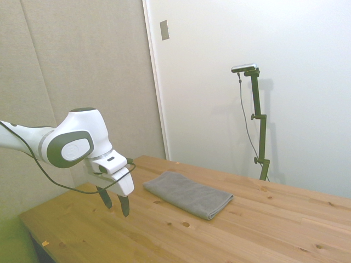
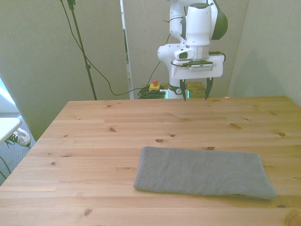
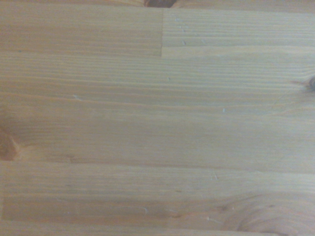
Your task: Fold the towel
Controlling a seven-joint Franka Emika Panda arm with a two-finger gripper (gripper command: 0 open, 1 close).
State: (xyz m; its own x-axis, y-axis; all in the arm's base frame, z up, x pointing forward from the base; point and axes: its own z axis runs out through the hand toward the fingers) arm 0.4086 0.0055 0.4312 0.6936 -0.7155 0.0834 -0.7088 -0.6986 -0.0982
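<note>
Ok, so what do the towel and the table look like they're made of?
The towel looks like soft woven or knitted cloth, dark grey and matte: the front view shows a fine nubbly texture and rounded, slightly thick edges. The table looks like solid pale wood, probably pine planks joined side by side, with knots, grain lines and board seams visible; its finish seems smooth and low-sheen.

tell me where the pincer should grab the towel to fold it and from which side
Probably a corner at one short end of the towel, for instance the one at the front view's right, taken from above. The towel lies flat on the table, long axis across the front view, so nothing stands up to pinch except its edges. The pincer hangs open, apart from it.
</note>
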